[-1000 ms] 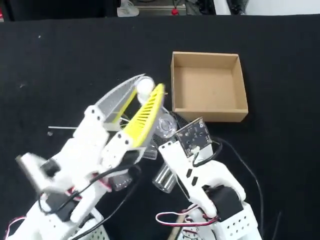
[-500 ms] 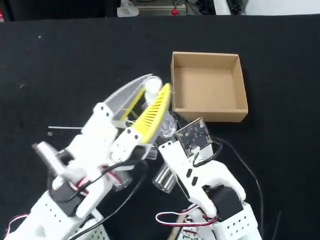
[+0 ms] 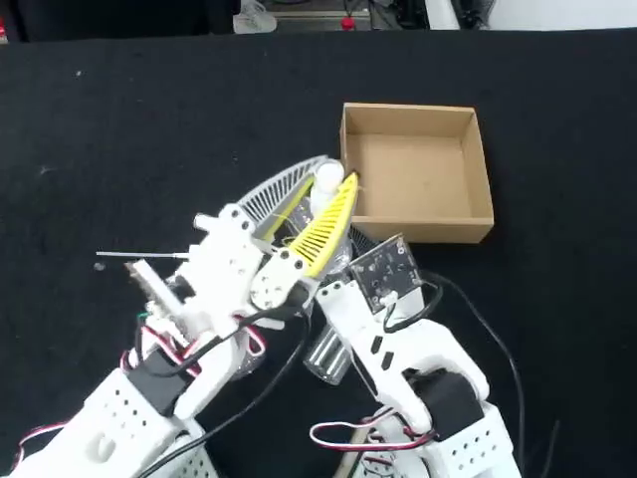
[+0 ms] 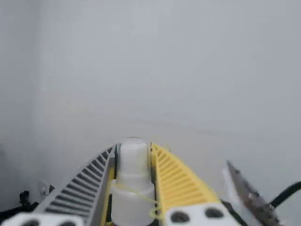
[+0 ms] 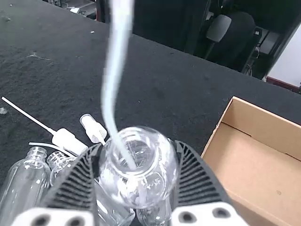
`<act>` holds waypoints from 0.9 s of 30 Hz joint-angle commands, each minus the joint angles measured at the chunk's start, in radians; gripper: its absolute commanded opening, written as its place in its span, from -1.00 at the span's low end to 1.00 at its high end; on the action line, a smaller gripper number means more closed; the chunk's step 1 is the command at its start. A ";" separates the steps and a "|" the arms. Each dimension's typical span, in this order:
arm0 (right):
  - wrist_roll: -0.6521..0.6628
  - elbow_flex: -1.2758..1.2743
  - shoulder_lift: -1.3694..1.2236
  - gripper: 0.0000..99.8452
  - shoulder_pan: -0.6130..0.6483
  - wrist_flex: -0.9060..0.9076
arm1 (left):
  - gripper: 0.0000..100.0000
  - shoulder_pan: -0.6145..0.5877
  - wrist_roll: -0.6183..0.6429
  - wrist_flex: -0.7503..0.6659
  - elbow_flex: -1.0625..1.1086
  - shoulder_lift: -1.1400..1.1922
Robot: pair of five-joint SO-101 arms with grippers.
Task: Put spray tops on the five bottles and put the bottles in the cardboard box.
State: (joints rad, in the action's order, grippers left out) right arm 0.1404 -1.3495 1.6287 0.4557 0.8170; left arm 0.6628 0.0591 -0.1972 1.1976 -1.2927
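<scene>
Left gripper (image 3: 333, 175) nearer box (image 3: 418, 232) — pinching white spray top (image 4: 134, 174), right gripper (image 5: 137, 148) pinching clear bottle (image 5: 139, 165)

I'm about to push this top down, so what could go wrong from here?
The thin translucent tube curves as it enters the mouth of the clear plastic bottle; it might kink or spring out. The white spray top, held in the left gripper, could twist under pressure. A slip may scatter the spare clear bottles lying close beside the right gripper.
</scene>
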 commanded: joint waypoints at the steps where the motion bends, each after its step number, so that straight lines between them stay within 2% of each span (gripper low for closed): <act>1: -0.005 0.005 0.018 -0.98 0.011 -0.026 | -0.94 0.005 -0.003 -0.026 0.044 -0.006; 15: -0.009 0.005 0.018 -0.98 0.011 -0.028 | -0.94 0.007 -0.002 -0.021 0.134 -0.015; 21: -0.008 0.005 0.018 -0.98 0.011 -0.028 | -0.94 0.016 -0.008 -0.015 0.223 -0.169; 27: -0.005 0.005 0.018 -0.98 0.011 -0.029 | -0.86 0.015 -0.003 0.169 0.193 -0.281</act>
State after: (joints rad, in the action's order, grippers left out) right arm 0.1404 -1.3495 1.6287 0.4603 0.8170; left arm 0.6644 0.0591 -0.1266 1.4415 -1.5106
